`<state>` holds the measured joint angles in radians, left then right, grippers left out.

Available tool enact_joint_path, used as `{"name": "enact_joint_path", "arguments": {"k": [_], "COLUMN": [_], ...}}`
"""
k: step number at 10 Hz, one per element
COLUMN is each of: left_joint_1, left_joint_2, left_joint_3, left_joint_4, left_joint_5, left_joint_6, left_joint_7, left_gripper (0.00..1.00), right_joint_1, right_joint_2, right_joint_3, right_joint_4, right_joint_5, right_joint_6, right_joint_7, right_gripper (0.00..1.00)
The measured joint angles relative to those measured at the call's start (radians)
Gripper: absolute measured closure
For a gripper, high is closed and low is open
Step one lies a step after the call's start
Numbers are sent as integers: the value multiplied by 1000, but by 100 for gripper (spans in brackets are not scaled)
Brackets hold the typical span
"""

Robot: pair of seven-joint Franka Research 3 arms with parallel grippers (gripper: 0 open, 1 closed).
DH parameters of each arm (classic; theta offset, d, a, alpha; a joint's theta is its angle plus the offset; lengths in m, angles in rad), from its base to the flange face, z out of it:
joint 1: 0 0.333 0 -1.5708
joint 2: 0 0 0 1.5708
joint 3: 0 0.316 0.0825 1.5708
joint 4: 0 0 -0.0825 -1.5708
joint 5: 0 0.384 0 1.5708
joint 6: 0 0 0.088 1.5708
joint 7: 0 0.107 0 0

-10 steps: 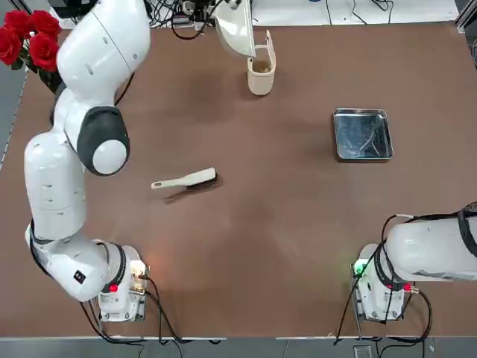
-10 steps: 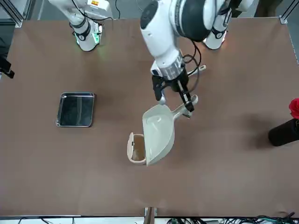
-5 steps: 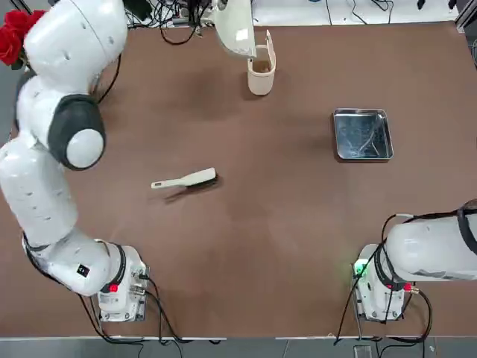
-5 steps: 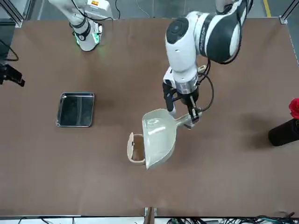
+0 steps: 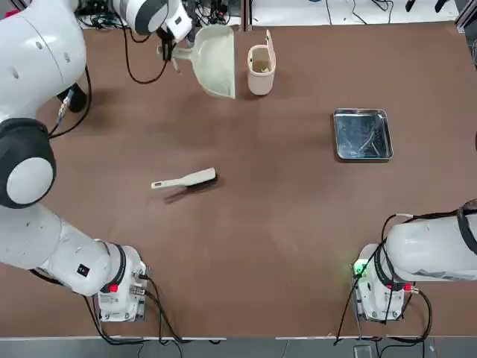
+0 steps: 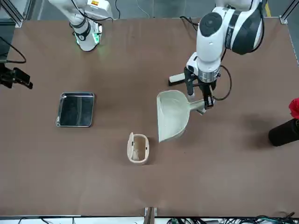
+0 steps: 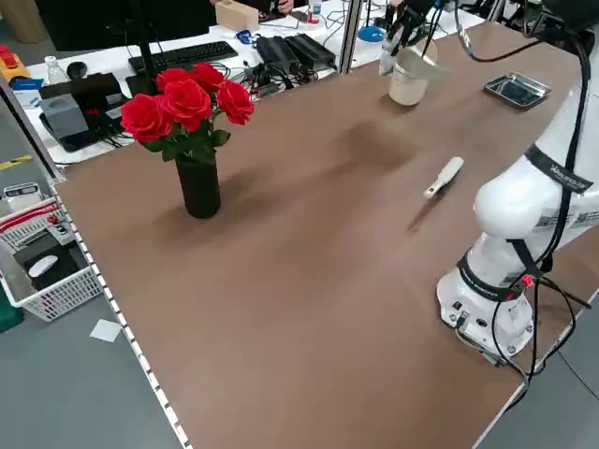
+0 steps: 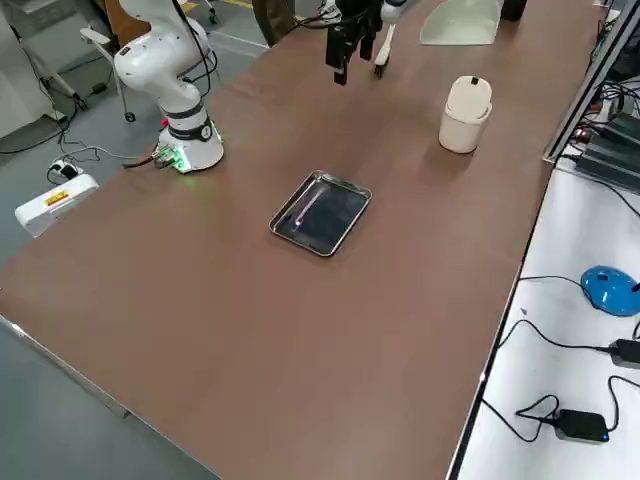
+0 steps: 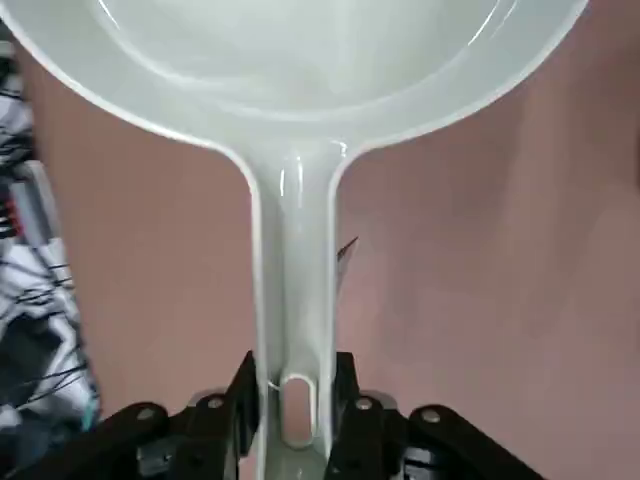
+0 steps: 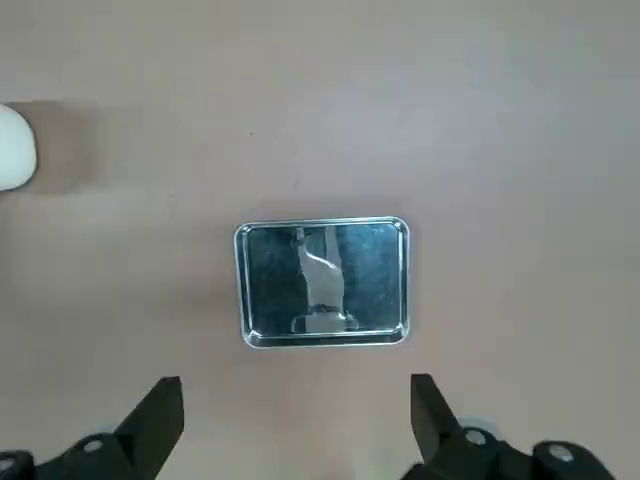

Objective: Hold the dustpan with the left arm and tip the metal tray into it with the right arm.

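The cream dustpan (image 5: pixel 215 60) hangs over the far side of the table, to the left of the bin, with its scoop facing the bin. My left gripper (image 5: pixel 171 46) is shut on the end of the dustpan handle (image 9: pixel 292 300); the front view shows that gripper (image 6: pixel 205 100) beside the scoop (image 6: pixel 172 115). The metal tray (image 5: pixel 363 135) lies flat on the table at the right. My right gripper (image 10: pixel 295 392) hovers high above the tray (image 10: pixel 322 283), open and holding nothing.
A small cream bin (image 5: pixel 261 70) stands just right of the dustpan. A cream hand brush (image 5: pixel 185 180) lies mid-table on the left. A black vase of red roses (image 7: pixel 190 140) stands at the far left corner. Cables and desk items (image 8: pixel 600 290) lie beyond the far edge.
The left arm has swung the dustpan off the bin to the robot's left. The right gripper came into the front view's left edge.
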<state>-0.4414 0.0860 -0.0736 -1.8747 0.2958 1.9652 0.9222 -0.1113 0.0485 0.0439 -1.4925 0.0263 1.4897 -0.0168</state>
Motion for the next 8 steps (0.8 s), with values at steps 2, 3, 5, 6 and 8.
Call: {"name": "enact_joint_path", "arguments": {"k": [2,3,5,6,8], "left_joint_1": [45,64,84,92,112], "left_joint_2": [-4,-4,-4,-4,-4], "left_joint_3": [11,13,14,15,18], "left_joint_4": [-90,-142,-248,-295,-368], "left_joint_5": [-54,-64,-67,-67,-67], "left_joint_6": [30,77,170,216,280], "left_joint_7": [99,144,162,162,162], "left_gripper": [67,67,67,67,67], "right_joint_1": [0,0,0,-1,-3], "right_joint_2": [0,0,0,0,-1], "right_joint_3": [0,-1,-1,-2,-4], "right_joint_4": [0,-2,-12,-16,-18], "right_joint_5": [6,7,7,7,6], "right_joint_6": [-1,-2,-2,-2,-2], "right_joint_7": [0,0,0,0,0], "right_gripper": [0,0,0,0,0]}}
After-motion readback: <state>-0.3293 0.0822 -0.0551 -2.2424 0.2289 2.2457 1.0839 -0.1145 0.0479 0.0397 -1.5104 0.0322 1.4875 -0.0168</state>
